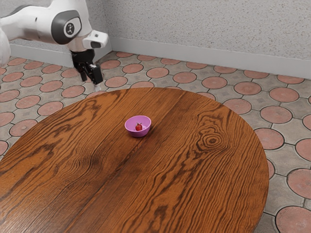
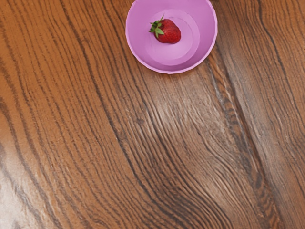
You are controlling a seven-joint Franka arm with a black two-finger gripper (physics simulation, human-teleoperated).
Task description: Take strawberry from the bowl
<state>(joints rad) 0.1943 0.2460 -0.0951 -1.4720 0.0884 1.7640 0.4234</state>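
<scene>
Table (image 1: 194,194): wood top, orange-brown, dark wavy grain, curved outline, running out of frame at the exterior view's left and lower edge. Straight dark seam (image 2: 238,121) crosses the boards and passes right beside the bowl (image 1: 137,134). Ringed knot (image 1: 212,141) in the grain, well apart from the bowl, toward the exterior view's right. Bowl is pink-purple, round, finely wavy rim, upright, base down on the wood, nearer the far edge than the near side in the exterior view. Soft shadow on the wood beside it. Surface has a sheen; wrist view shows pale glare patches on the grain.
</scene>
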